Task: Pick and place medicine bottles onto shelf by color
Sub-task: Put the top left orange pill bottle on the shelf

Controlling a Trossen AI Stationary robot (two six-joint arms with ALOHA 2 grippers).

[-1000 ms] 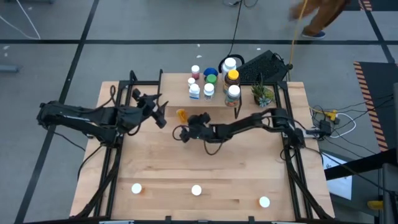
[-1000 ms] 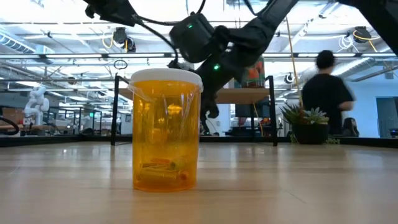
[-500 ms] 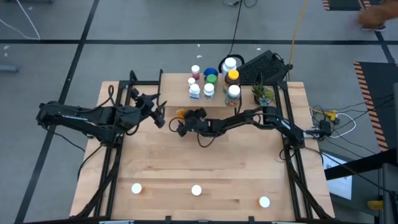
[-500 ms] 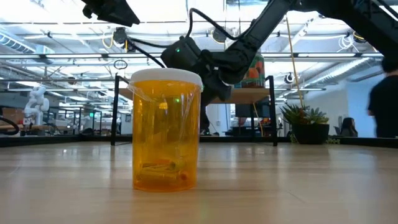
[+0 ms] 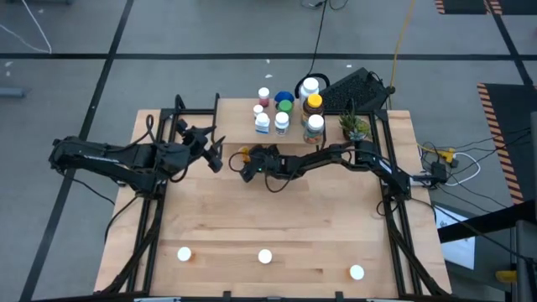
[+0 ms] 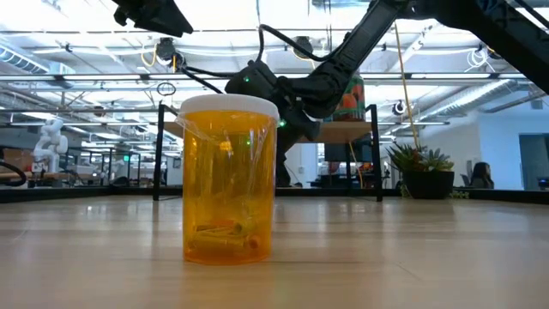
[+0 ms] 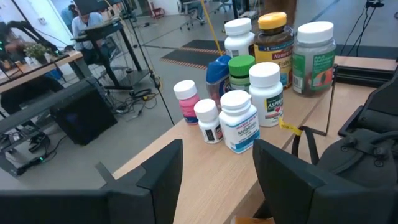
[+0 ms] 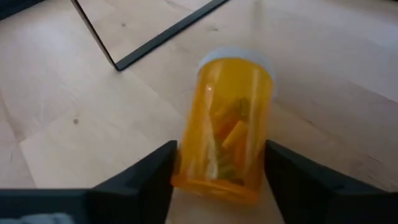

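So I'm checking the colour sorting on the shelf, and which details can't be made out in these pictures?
- High view: bottle labels on the shelf are too small to read.
- High view: the orange bottle is mostly hidden by the right pincer.
- Low view: the near orange bottle blocks the right pincer's fingertips.
- Left wrist view: back-row bottles sit partly behind the white bottles in front.
- Left pincer: waiting at the shelf's left end.

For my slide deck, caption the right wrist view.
Right tool open around an orange bottle lying on the table, white cap pointing away.
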